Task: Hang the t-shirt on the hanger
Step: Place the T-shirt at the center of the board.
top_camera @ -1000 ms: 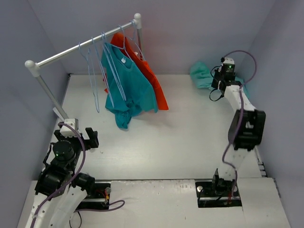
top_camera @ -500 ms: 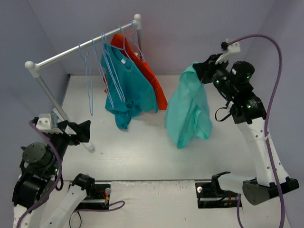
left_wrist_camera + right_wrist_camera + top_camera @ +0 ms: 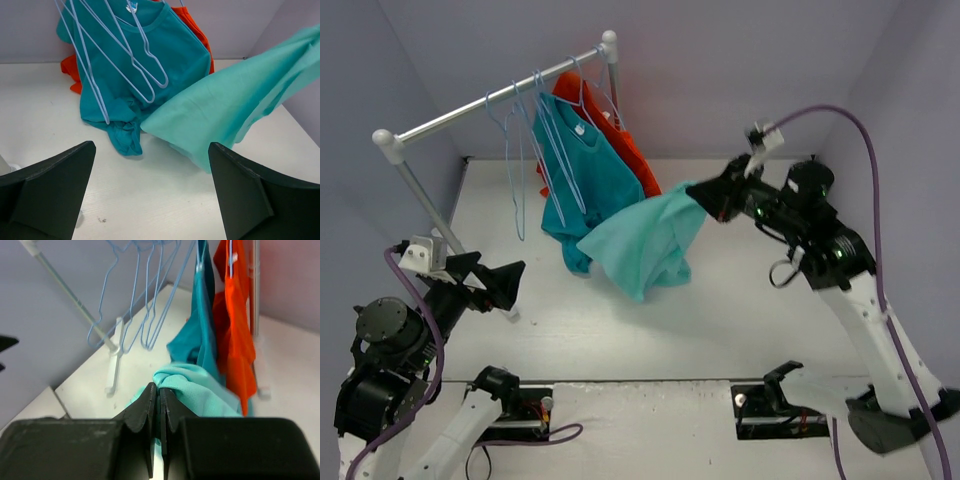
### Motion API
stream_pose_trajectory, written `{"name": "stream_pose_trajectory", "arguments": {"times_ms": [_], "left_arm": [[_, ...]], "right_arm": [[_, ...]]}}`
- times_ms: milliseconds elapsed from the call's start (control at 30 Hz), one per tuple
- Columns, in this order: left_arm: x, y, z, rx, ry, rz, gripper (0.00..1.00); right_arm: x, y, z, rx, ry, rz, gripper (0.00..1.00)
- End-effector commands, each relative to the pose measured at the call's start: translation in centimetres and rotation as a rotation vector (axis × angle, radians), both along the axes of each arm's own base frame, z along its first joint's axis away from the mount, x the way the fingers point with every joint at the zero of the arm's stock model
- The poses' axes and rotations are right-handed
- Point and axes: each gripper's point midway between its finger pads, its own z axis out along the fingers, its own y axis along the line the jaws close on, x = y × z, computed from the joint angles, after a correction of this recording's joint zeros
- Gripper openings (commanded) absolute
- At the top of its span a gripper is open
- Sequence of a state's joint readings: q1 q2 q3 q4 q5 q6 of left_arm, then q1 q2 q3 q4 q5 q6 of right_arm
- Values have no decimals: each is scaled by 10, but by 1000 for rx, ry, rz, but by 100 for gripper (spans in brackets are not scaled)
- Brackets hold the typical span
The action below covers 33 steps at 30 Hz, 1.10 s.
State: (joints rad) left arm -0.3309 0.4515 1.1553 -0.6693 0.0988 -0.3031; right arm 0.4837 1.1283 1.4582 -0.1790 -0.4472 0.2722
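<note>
The mint t-shirt (image 3: pixel 645 245) hangs in the air near the middle of the table, spread toward the left. My right gripper (image 3: pixel 712 200) is shut on a bunched fold at its upper right edge. In the right wrist view the jaws (image 3: pixel 160 387) pinch the t-shirt (image 3: pixel 200 390). Several light-blue wire hangers (image 3: pixel 519 215) hang from the rail; which one is the hanger I cannot tell. My left gripper (image 3: pixel 490 278) stands open at the left, holding nothing and pointing at the t-shirt (image 3: pixel 235 105). Its wide gap (image 3: pixel 150 150) frames bare table below the hangers (image 3: pixel 162 86).
A white-capped metal rail (image 3: pixel 490 100) crosses the back left on slanted posts (image 3: pixel 420 195). A darker teal shirt (image 3: pixel 590 180) and an orange garment (image 3: pixel 640 170) hang on it, just behind the t-shirt. Grey walls close in on the left, back and right.
My right arm lifted the t-shirt from the back right corner and swung it left toward the rack. My left arm rose and turned toward the middle, still open.
</note>
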Motion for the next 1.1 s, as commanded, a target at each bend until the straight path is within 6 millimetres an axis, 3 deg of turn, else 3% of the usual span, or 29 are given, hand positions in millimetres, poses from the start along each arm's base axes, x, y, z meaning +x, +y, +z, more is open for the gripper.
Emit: {"name": "stream_pose_trajectory", "arguments": {"times_ms": [0, 67, 133, 167, 200, 233, 300, 367, 467, 567, 667, 833, 1067], "left_arm": [[3, -8, 5, -16, -13, -36, 91], [4, -8, 1, -11, -5, -33, 91], [5, -8, -2, -5, 2, -33, 91], [6, -8, -5, -1, 11, -32, 91], [8, -9, -7, 1, 18, -32, 91], [9, -9, -10, 3, 27, -33, 91], [13, -11, -16, 0, 49, -30, 91], [18, -14, -26, -5, 88, -29, 91], [26, -20, -37, -10, 140, -41, 91], [36, -24, -50, -13, 199, -38, 91], [47, -32, -65, -19, 273, -46, 91], [65, -49, -97, -4, 406, -86, 91], [74, -53, -128, -4, 478, -74, 91]], "right_arm": [[-52, -4, -6, 73, -6, 118, 0], [-79, 3, -52, 61, 114, 233, 0], [-90, 1, -77, 57, 186, 247, 4], [-100, -5, -101, 36, 260, 235, 15], [-102, -9, -110, 27, 274, 214, 25], [-102, -13, -118, 23, 285, 185, 51], [-97, -23, -128, 23, 291, 101, 68], [-79, -34, -138, 0, 294, -17, 80], [-43, -47, -159, -76, 319, -182, 83], [-3, -62, -195, -206, 369, -348, 81], [22, -62, -242, -329, 447, -385, 74], [46, -41, -279, -328, 452, -333, 63], [67, -28, -339, -390, 492, -285, 66]]}}
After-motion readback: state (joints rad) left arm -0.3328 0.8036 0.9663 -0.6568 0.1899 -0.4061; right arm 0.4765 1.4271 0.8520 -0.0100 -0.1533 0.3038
